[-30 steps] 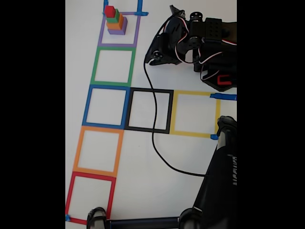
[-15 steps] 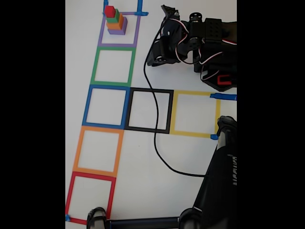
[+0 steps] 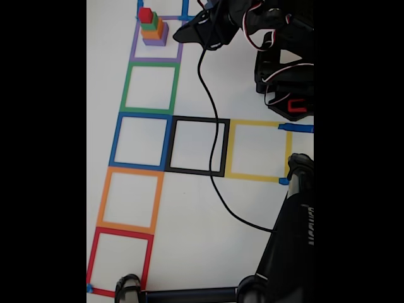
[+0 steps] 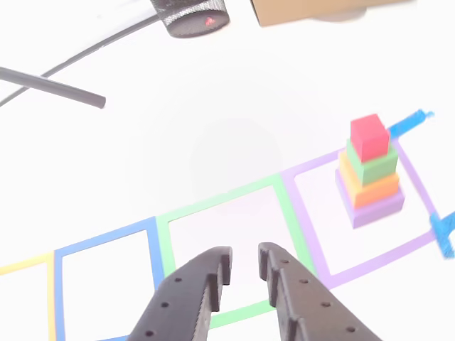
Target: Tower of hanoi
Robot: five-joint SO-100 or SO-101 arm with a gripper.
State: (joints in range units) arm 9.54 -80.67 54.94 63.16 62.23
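Observation:
The tower of hanoi stands in the purple tape square at the top of the fixed view: red cube on green on orange on purple. In the other view the stack sits at the right: red, green, orange, purple. My gripper hovers just right of the tower. In the other view the gripper hangs over the green tape square, left of the stack, open by a narrow gap with nothing between its fingers.
A column of tape squares runs down the fixed view: green, blue, orange, red, with black and yellow beside the blue one. A black cable trails across the table. A black stand fills the lower right.
The arm has swung up and left toward the tower, so the gripper now sits beside the purple square. The cable shifted with it. The cubes have not moved.

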